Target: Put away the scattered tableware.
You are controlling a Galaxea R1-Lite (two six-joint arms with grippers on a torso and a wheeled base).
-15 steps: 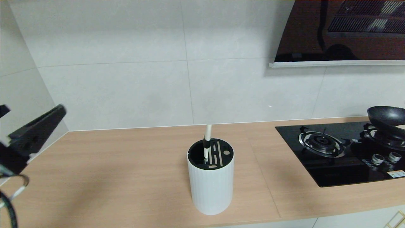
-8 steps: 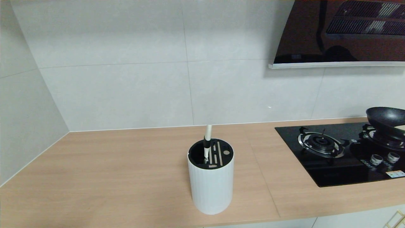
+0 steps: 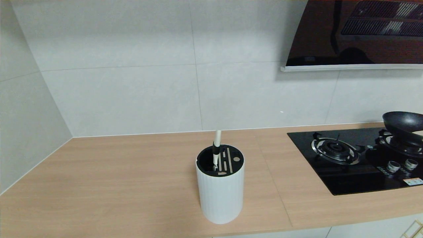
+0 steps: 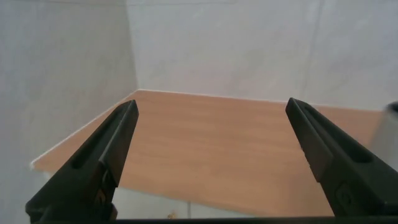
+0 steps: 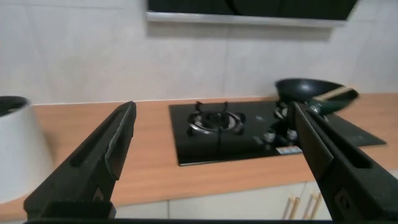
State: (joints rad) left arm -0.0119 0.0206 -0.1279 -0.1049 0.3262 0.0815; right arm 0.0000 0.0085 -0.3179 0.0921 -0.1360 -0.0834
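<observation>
Hanging at the left, the left gripper (image 4: 211, 107) has its flat black fingers spread wide, holding nothing, above the smooth wood-grain counter (image 3: 115, 172). Mid-counter stands a white ribbed round holder (image 3: 220, 195) with a black slotted top. A slim white-handled utensil (image 3: 217, 137) stands nearly upright in its open pocket. Rightward sit a glossy black stove (image 3: 343, 181) and a dark pan (image 3: 403, 122). The right gripper (image 5: 212, 109) is likewise spread and empty. The putting-away seems near done, and any next move means first finding another piece.

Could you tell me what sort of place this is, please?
Likely a home kitchen: a black glass gas hob carrying a dark wok, a dark glass extractor hood, and a light wooden worktop.
</observation>
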